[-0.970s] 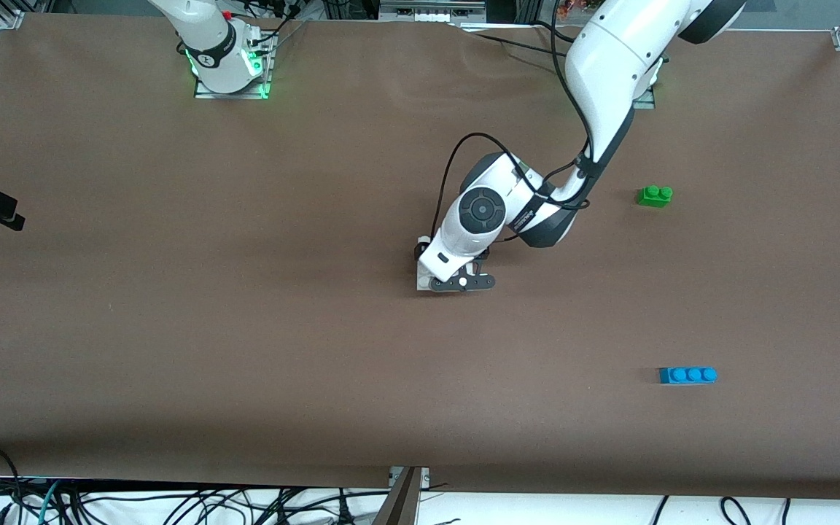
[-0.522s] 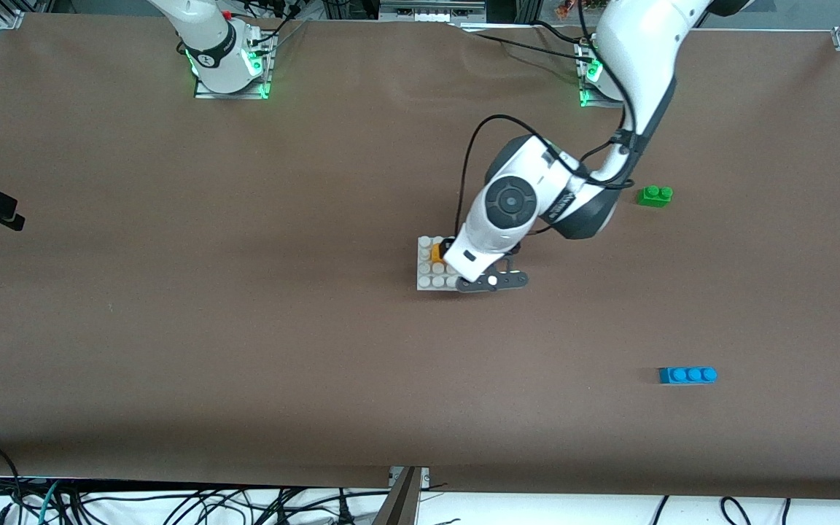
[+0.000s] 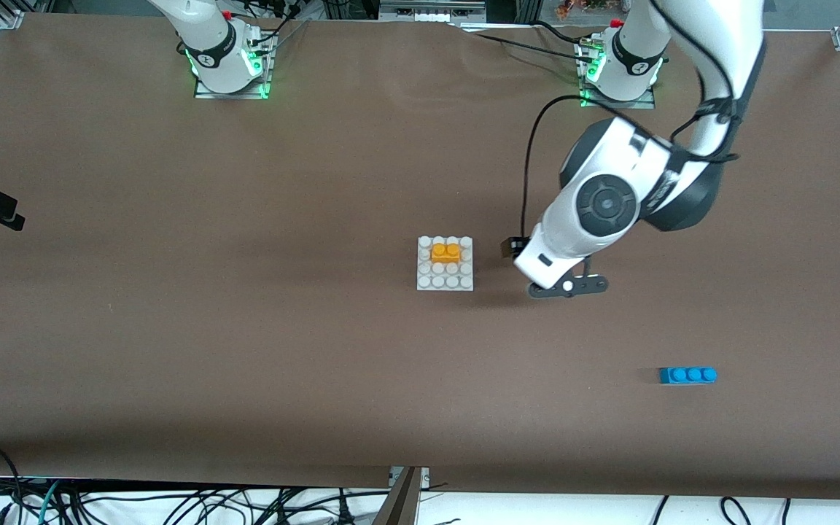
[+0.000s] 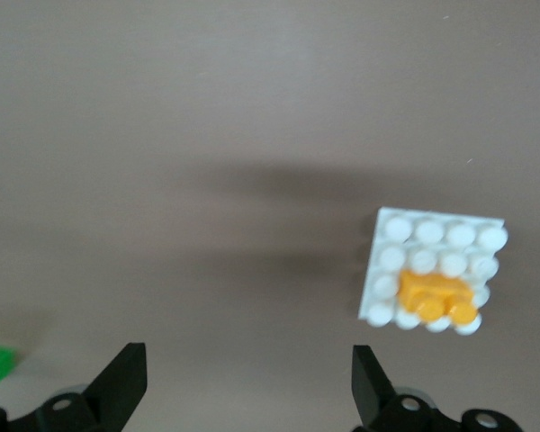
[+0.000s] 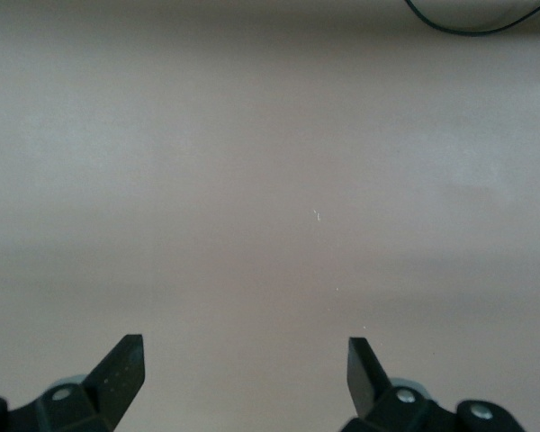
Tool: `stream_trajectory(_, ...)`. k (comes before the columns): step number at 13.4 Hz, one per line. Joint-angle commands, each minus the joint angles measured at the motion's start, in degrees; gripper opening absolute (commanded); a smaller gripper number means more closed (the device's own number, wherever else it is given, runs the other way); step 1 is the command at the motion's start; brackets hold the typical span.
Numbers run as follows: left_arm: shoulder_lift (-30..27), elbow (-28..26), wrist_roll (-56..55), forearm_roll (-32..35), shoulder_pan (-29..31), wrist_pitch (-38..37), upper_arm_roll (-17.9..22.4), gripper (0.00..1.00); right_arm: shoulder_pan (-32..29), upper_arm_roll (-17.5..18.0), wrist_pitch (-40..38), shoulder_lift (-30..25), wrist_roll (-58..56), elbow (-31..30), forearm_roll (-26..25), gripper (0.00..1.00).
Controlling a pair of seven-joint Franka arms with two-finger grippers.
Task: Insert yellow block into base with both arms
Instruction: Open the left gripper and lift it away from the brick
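The base lies mid-counter with the yellow block pressed onto its studs, in the rows farther from the front camera. The left hand hangs over bare counter just beside the base, toward the left arm's end, fingers spread apart and holding nothing. The right hand waits, fingers apart, empty too.

A robotics lab; bolted arm bases, aluminium framing, loose cables.
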Motion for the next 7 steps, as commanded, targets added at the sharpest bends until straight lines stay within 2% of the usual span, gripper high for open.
stream_trajectory(1, -12.6, -9.2, 4.4, 1.1, 3.4, -3.1, -0.3, 1.0, -0.4, 0.2, -1.0, 0.1, 0.7, 0.9, 0.3, 1.0)
stream_trajectory(4, -24.8, -18.7, 12.5, 1.1, 9.1, -3.7, -0.3, 1.0, 0.0, 0.4, -1.0, 0.1, 0.8, 1.0, 0.2, 1.0)
stream_trajectory(7, -28.7, -19.4, 20.5, 0.3, 17.9, -4.4, -0.4, 1.0, -0.4, 0.2, -1.0, 0.2, 0.7, 0.9, 0.3, 1.0)
